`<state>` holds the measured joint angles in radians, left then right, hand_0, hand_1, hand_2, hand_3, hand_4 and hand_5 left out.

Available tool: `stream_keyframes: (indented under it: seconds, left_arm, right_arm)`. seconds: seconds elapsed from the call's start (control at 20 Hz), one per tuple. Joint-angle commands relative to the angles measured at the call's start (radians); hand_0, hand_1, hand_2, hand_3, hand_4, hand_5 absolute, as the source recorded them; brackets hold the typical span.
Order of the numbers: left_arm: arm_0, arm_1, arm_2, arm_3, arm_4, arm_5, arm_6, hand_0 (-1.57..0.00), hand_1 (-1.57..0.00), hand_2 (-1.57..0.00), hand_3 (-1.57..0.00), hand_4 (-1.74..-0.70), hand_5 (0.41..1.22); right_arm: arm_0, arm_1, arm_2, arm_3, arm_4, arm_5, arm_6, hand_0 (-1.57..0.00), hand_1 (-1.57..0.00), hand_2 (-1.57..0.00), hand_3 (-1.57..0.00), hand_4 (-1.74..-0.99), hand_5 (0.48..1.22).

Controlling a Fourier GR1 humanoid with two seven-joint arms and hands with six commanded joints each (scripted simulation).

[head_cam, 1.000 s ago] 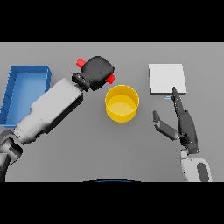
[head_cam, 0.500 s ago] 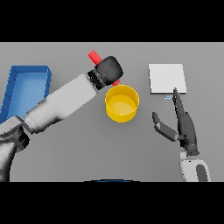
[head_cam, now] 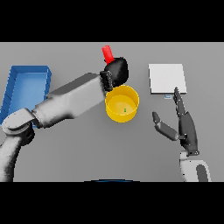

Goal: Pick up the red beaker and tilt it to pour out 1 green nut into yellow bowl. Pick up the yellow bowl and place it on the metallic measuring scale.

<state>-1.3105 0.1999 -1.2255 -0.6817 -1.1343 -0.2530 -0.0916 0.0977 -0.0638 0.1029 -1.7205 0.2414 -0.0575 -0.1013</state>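
My left hand (head_cam: 117, 71) is shut on the red beaker (head_cam: 107, 53), whose red end sticks out above the hand. The hand hovers just behind the yellow bowl (head_cam: 114, 109), over its far rim. A small green nut (head_cam: 124, 110) lies inside the bowl. The metallic measuring scale (head_cam: 166, 78), a pale square plate, sits to the right of the bowl at the back. My right hand (head_cam: 187, 127) is open, fingers straight and pointing up at the scale's near edge, to the right of the bowl.
A blue tray (head_cam: 43, 72) stands at the left side of the table, partly covered by my left arm. The left forearm crosses the table from the lower left to the bowl.
My left hand has carried the red beaker rightward to just behind the bowl. A green nut now shows in the bowl. The right hand has not moved.
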Motion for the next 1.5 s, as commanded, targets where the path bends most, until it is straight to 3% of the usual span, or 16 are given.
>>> stream_keyframes:
  seconds: [0.0,0.2,0.35,0.55,0.7,0.8,0.95,1.1,1.25,1.45]
  left_arm:
    - [-0.013,-0.003,-0.019,0.006,-0.010,0.001,-0.004,-1.57,-1.57,-1.57,-1.57,-1.73,1.221]
    - [-0.046,-0.029,-0.084,0.032,-0.033,0.008,-0.005,-1.57,-1.57,-1.57,-1.57,-1.73,1.221]
    - [-0.075,-0.054,-0.127,0.040,-0.046,0.003,0.000,-1.57,-1.57,-1.57,-1.57,-1.72,1.221]
    - [-0.173,-0.018,-0.139,0.065,-0.024,0.010,-0.070,-1.57,-1.57,-1.57,-1.57,-1.72,1.221]
    - [-0.266,0.014,-0.127,0.114,-0.010,0.037,-0.065,-1.57,-1.57,-1.57,-1.57,-1.73,1.221]
    - [-0.322,0.057,-0.083,0.158,0.031,0.076,-0.065,-1.57,-1.57,-1.57,-1.18,-1.73,1.221]
    - [-0.401,0.086,0.040,0.300,0.145,0.105,-0.012,-1.57,-1.57,-1.57,-1.37,-1.73,1.221]
    - [-0.421,0.132,0.235,0.427,0.355,0.120,0.053,-1.57,-1.57,-1.57,-1.47,-1.73,1.221]
    - [-0.421,0.206,0.419,0.521,0.570,0.146,0.109,-1.57,-1.57,-1.57,-1.40,-1.74,1.221]
    - [-0.326,0.313,0.583,0.611,0.800,0.228,0.125,-1.57,-1.57,-1.57,-1.48,-1.74,1.221]
  right_arm:
    - [-0.015,0.002,0.002,0.010,0.013,-0.009,0.021,0.00,0.00,0.00,0.00,-1.153,0.627]
    - [0.004,-0.003,0.000,0.015,0.017,-0.012,-0.016,0.00,0.00,0.00,0.00,-1.160,0.635]
    - [-0.007,-0.008,-0.008,0.020,0.009,-0.008,0.000,0.00,0.00,0.00,0.00,-1.151,0.634]
    - [-0.001,0.011,0.005,0.019,0.002,-0.003,-0.024,0.00,0.00,0.00,0.00,-1.157,0.638]
    - [-0.008,0.013,0.008,0.032,0.004,-0.001,-0.030,0.00,0.00,0.00,0.00,-1.154,0.654]
    - [0.005,0.005,0.012,0.012,0.012,0.000,-0.046,0.00,0.00,0.00,0.00,-1.160,0.660]
    - [-0.017,0.011,0.008,0.029,-0.001,0.005,-0.024,0.00,0.00,0.00,0.00,-1.160,0.661]
    - [-0.027,0.005,0.010,0.042,0.029,-0.015,-0.026,0.00,0.00,0.00,0.00,-1.146,0.641]
    - [-0.039,0.005,0.018,0.048,0.049,-0.025,-0.024,0.00,0.00,0.00,0.00,-1.142,0.630]
    - [-0.045,0.011,0.000,0.053,-0.044,0.029,-0.065,0.00,0.00,0.00,0.00,-1.083,0.625]
